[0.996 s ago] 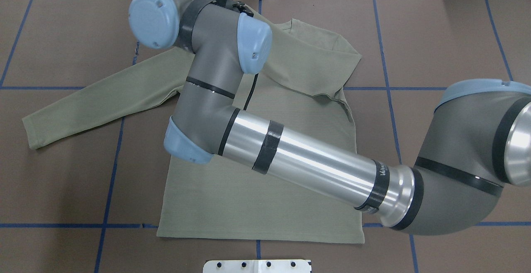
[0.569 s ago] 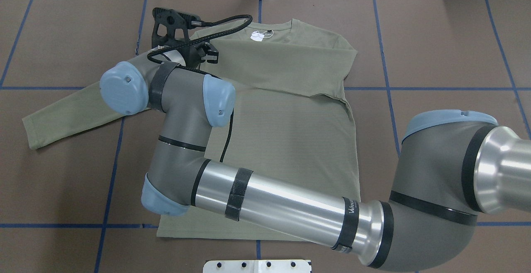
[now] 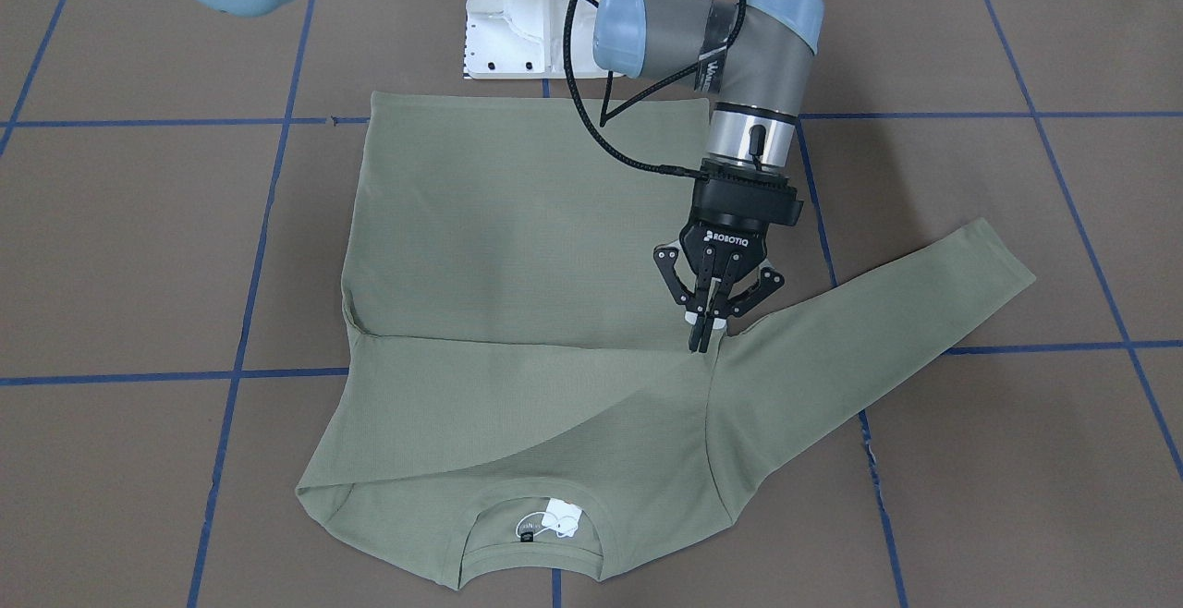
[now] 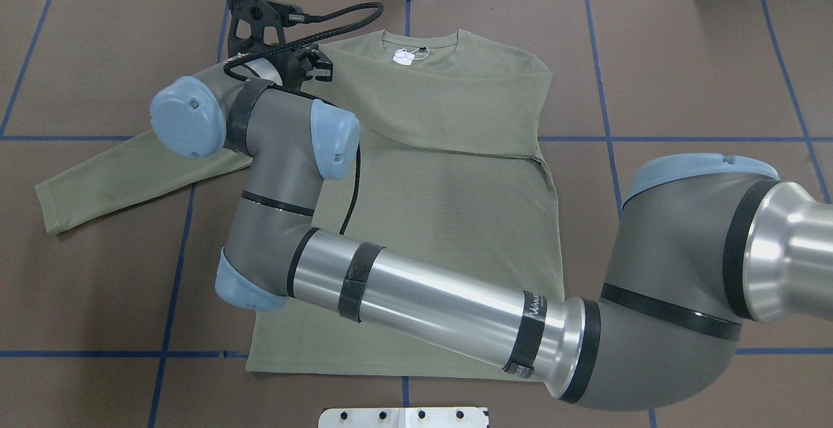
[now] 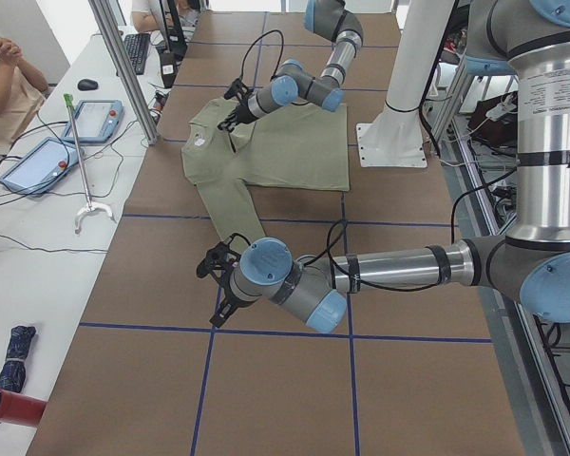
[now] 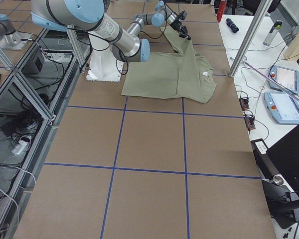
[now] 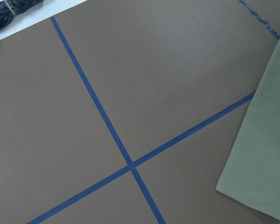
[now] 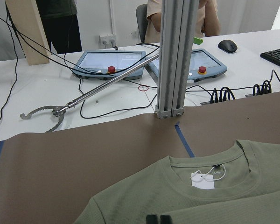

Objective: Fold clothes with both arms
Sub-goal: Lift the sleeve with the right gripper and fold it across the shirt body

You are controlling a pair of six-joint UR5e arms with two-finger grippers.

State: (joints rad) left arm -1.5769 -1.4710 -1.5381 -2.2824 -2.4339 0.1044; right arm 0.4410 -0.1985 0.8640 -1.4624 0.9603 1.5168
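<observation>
The sage-green shirt [image 3: 518,238] lies flat, front up, on the brown table, collar and white tag [image 4: 405,56] at the far edge. Its right sleeve is folded across the chest, while the left sleeve [image 4: 130,177] stretches out sideways. My right arm reaches across the shirt [image 4: 455,207]. The right gripper [image 3: 700,335] points down at the left armpit, shut on the folded sleeve's cuff. In the right wrist view the collar [image 8: 210,175] lies just ahead. My left gripper [image 5: 217,275] hovers past the sleeve end [image 7: 266,154]; it is open.
The white pedestal base [image 3: 508,35] stands at the near hem. An aluminium post [image 8: 175,56] rises at the far table edge, with teach pendants [image 8: 112,60], a reacher tool [image 8: 84,100], cables and seated people behind. Blue tape lines [image 7: 130,165] grid the table.
My right arm swung from the far centre leftward and down, drawing the right sleeve across the chest. The raised sleeve fold is still held up at the cuff, and the collar is uncovered.
</observation>
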